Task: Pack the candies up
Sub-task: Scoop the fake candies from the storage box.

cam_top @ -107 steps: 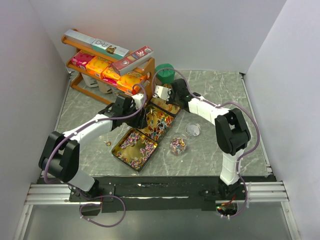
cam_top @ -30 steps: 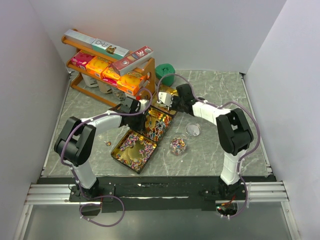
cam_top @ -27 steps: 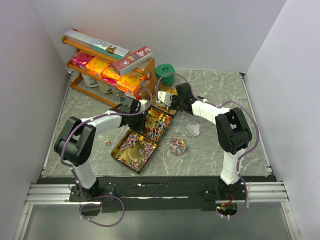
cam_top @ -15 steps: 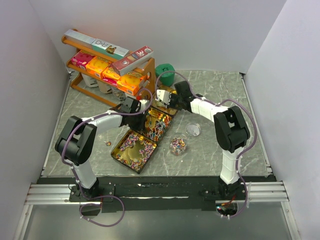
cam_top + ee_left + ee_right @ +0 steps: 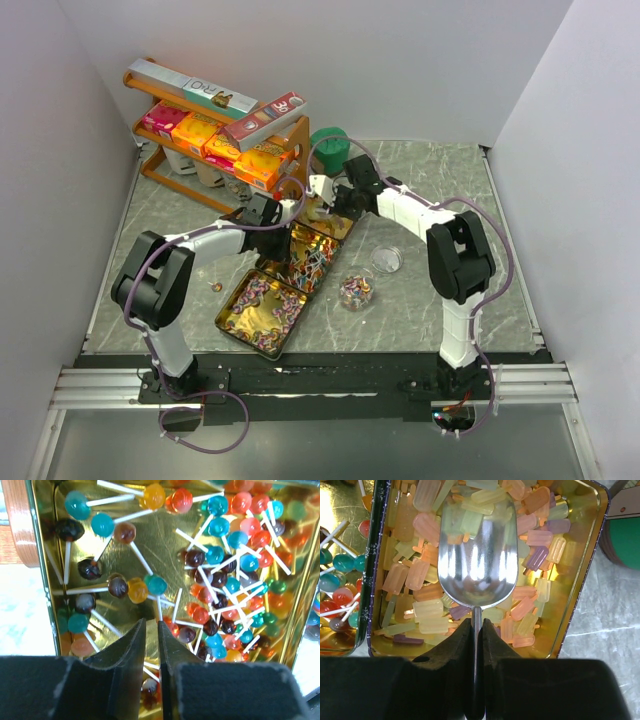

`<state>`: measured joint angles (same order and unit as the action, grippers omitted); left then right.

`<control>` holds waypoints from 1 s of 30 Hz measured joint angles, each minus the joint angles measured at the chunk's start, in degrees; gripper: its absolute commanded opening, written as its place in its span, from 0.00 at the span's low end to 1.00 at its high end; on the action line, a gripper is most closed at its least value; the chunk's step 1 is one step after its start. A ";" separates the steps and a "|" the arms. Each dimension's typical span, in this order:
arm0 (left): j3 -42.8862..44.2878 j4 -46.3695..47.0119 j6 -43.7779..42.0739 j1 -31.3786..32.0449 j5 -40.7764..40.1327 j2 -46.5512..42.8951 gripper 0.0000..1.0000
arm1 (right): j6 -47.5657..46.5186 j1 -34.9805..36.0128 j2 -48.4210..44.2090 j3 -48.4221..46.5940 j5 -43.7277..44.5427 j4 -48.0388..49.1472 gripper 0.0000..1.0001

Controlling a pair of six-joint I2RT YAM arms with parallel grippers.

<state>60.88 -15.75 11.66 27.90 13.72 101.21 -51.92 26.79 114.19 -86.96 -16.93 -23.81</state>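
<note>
Right gripper (image 5: 476,625) is clenched on the thin handle of a shiny metal scoop (image 5: 477,555). The scoop's long axis runs straight out from the fingers, with the bowl ahead and low over the pastel popsicle-shaped candies (image 5: 415,570) in a gold rectangular tin (image 5: 587,540). The bowl is mostly bare metal. A few pieces sit at its far lip — in it or just behind it, cannot tell. The candies lie dead ahead of and under the scoop, so a push along the handle axis should load it.

Left gripper (image 5: 151,626) has its jaws almost together, with a thin slit between. It hangs over a second gold tin (image 5: 150,535) of ball lollipops on white sticks (image 5: 225,580). A teal lollipop (image 5: 156,585) sits just ahead of the tips, its stick running back toward the slit. Pinched or not, cannot tell.

In the top view the two tins touch side by side, and a third gold tin (image 5: 222,318) of pink-purple sweets sits nearer the arm bases. A small clear jar (image 5: 355,290) with mixed sweets stands just beside the tins on the right arm's side — the likely target, and the right arm looks nearer. A clear round lid or dish (image 5: 386,259) lies near it.

The grey marbled table (image 5: 450,180) is flat and hard. Room is tight at the back: a wooden rack of orange and pink boxes (image 5: 215,135) is just behind the left gripper, and a green round object (image 5: 330,143) is behind the right.
</note>
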 measured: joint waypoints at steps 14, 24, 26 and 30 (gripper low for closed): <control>1.18 -0.44 -0.17 0.00 1.11 1.90 0.18 | 0.72 2.69 -0.07 0.00 5.20 0.22 0.00; 1.25 -0.68 -0.17 0.00 1.31 2.03 0.16 | 1.70 2.64 0.70 -2.80 3.52 -1.86 0.00; 1.25 -0.85 -0.15 0.00 1.31 2.03 0.16 | 3.17 2.40 1.11 -3.58 1.99 -2.19 0.00; 1.25 -1.14 -0.17 0.00 1.31 2.03 0.16 | 6.05 2.10 1.44 -3.72 0.15 -1.73 0.00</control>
<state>62.13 -16.88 11.49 27.90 15.03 103.24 -45.87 28.88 115.63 -90.67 -16.78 -25.54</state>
